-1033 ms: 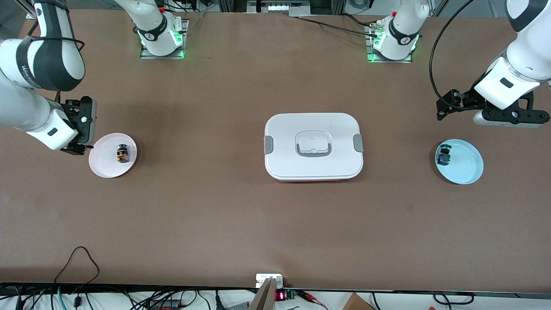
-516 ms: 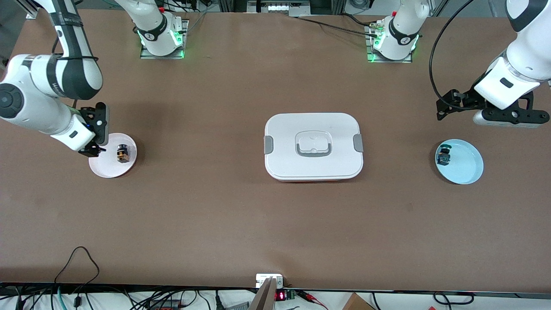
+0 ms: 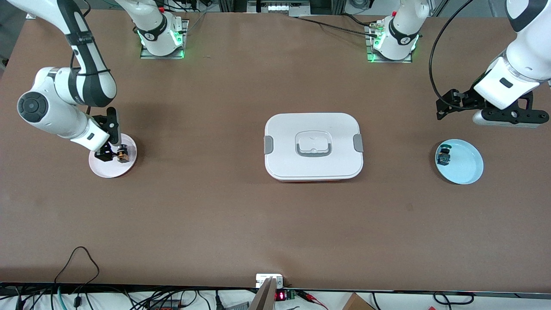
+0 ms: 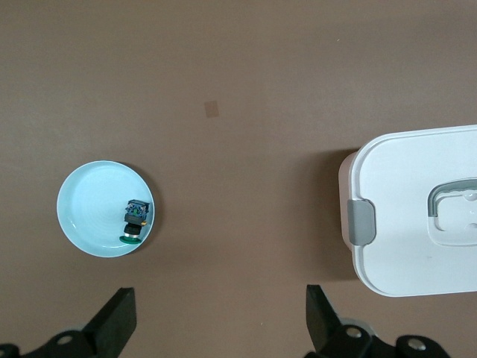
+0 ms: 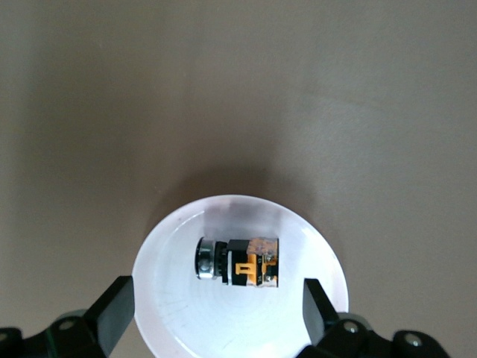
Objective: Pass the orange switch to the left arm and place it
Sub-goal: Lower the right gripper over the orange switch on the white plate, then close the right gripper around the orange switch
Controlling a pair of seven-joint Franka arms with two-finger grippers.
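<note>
The front view looks down across the table [image 3: 215,215]; each wrist view looks straight down, sharing the box [image 3: 314,146] or pink plate [image 3: 103,168].

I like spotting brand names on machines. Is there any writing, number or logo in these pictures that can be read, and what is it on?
None can be read for certain.
Grey lettering on the right arm's dark band: too small to read.
Round marks on both arm bases: too small.
Red digits on a small display at the table edge nearest the camera: blurred.
The box, plates and switches carry no writing.
</note>
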